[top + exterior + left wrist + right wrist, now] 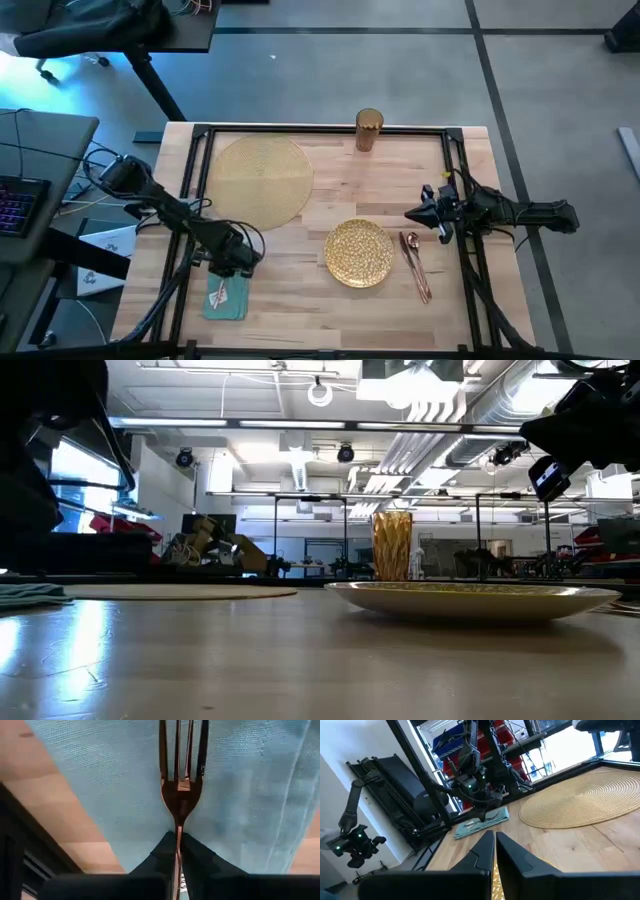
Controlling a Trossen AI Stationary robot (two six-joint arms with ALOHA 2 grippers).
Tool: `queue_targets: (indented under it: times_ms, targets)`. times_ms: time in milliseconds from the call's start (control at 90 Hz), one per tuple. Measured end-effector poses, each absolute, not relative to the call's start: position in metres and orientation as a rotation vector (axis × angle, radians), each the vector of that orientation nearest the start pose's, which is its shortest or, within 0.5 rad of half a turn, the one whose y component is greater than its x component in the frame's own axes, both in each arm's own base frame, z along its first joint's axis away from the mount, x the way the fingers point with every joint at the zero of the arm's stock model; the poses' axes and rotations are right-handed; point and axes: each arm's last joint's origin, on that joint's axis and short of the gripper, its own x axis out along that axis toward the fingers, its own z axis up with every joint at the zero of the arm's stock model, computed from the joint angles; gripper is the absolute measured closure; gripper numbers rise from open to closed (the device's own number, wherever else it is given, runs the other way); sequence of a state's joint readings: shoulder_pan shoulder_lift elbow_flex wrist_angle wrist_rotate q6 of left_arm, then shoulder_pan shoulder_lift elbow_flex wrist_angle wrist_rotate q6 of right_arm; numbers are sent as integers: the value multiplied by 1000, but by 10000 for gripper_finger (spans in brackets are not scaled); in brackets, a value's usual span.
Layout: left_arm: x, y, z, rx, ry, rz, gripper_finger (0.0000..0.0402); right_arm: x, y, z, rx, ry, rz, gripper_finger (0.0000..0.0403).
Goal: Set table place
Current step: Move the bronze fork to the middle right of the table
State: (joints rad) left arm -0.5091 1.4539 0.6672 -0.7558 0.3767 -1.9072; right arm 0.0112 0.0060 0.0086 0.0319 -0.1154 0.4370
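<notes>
Light-wood butcher-block worktop point(330, 310) with a black rail frame fills the overhead view, with grey floor around it and a workshop room behind.

At the near left corner, the left gripper point(232, 262) hangs over the teal napkin point(226, 297), its jaws pressed onto the handle of the fork point(181, 780), whose tines point out over the blue cloth. At the right side, the right gripper point(418, 213) hovers just above the worktop with its jaws pressed together and holding nothing.

The place setting looks barely begun. The glittery gold plate point(359, 253) sits in the middle near the front, not on the round pale-gold placemat point(259, 180), which lies well apart toward the far left. The copper spoon point(411, 250) and knife point(424, 275) lie together just right of the plate. The amber cup point(369, 130) stands at the far edge. Likely everything has yet to be gathered around the placemat.

No readable brand, label or writing shows on any of these things.
</notes>
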Motion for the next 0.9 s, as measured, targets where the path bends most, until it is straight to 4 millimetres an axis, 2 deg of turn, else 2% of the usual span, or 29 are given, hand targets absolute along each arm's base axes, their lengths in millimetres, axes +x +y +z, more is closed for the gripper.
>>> queue_targets:
  times_ms: [100,278,467,622,756,900]
  targets:
    - [174,-109,155,-1250,1636,984,399,97,4,169,434,-6,132,402]
    - [173,-108,193,-1238,1601,928,400,97,4,169,434,-7,132,402]
    - [197,-111,233,-1310,1359,753,401,97,4,169,434,-6,132,402]
    - [242,-101,246,-1328,1146,700,401,97,4,169,435,-6,132,402]
    - [301,-79,252,-1288,1017,610,401,97,4,169,435,-6,132,402]
    - [367,-49,244,-1241,915,514,401,97,4,169,435,-7,132,402]
